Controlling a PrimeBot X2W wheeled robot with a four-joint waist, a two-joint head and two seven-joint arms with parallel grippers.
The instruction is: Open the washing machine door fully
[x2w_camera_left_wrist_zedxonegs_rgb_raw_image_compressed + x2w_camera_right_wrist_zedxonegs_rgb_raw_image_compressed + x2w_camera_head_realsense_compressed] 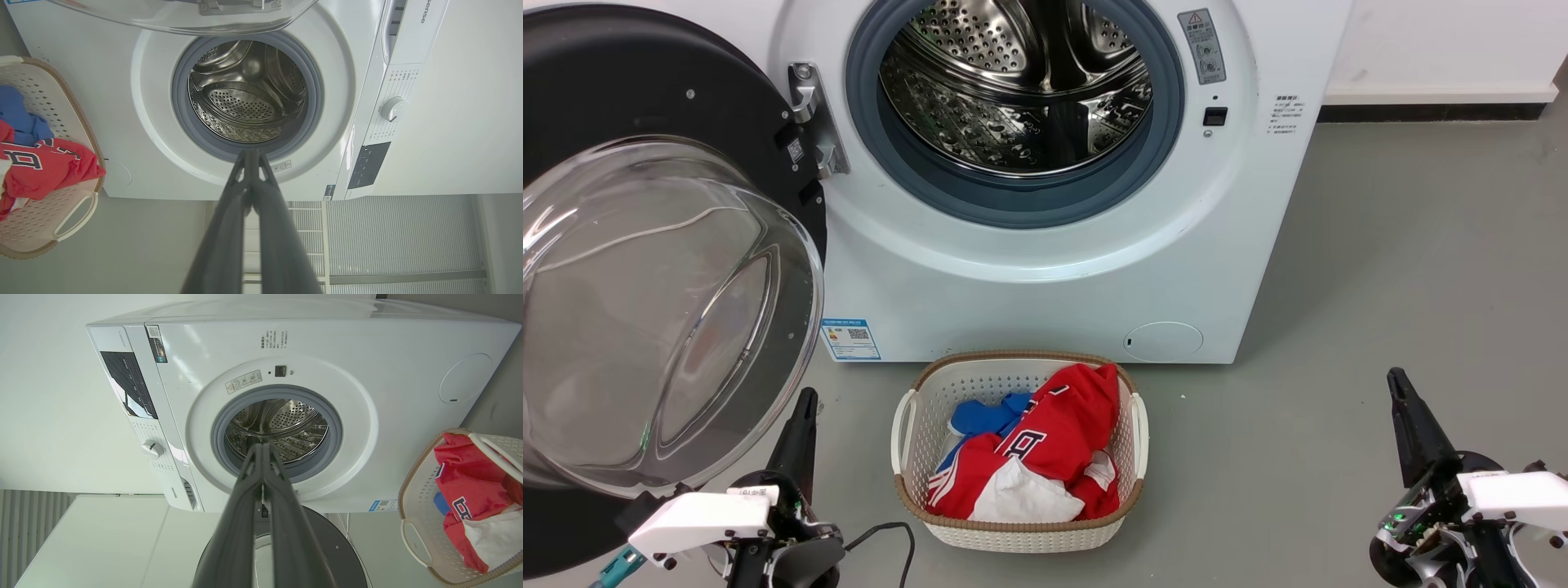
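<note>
The white washing machine (1045, 269) faces me with its steel drum (1017, 90) exposed. Its door (645, 286), a black disc with a bulging clear glass bowl, is swung wide to the left on a metal hinge (810, 114). The door's glass edge (184, 16) runs along the top of the left wrist view, and its black rim (327, 547) sits low in the right wrist view. My left gripper (805, 402) is shut and empty, just below the glass bowl, apart from it. My right gripper (1395, 380) is shut and empty, well above the floor at the right.
A white woven laundry basket (1021, 531) holding red, blue and white clothes stands on the grey floor in front of the machine, between my two grippers. A white wall with a dark skirting (1429, 110) runs behind the machine at the right.
</note>
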